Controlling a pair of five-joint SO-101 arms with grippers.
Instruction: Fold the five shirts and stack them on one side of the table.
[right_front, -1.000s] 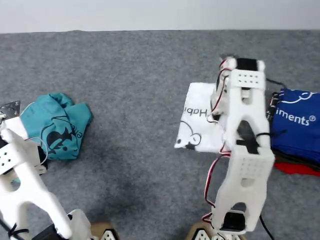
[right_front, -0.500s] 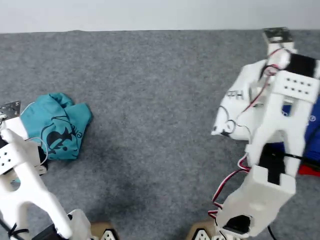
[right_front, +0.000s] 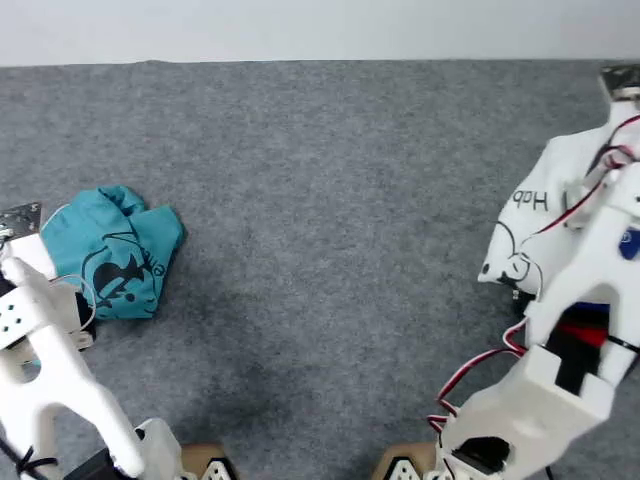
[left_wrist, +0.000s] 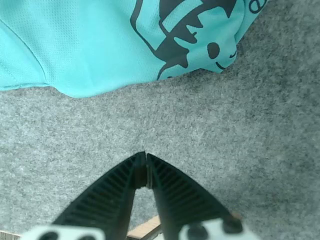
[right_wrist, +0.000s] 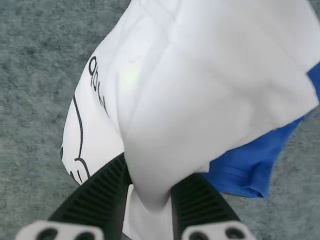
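One folded white shirt hung pinched in the right claw, at the right edge above the blue shirt and red shirt already laid there. Within the last second it had travelled rightward from just right of centre on the tabletop. Judged: setting it down on those two comes next. One crumpled teal shirt lay at the left, not yet folded. The left claw hovered beside it, tips together, holding nothing.
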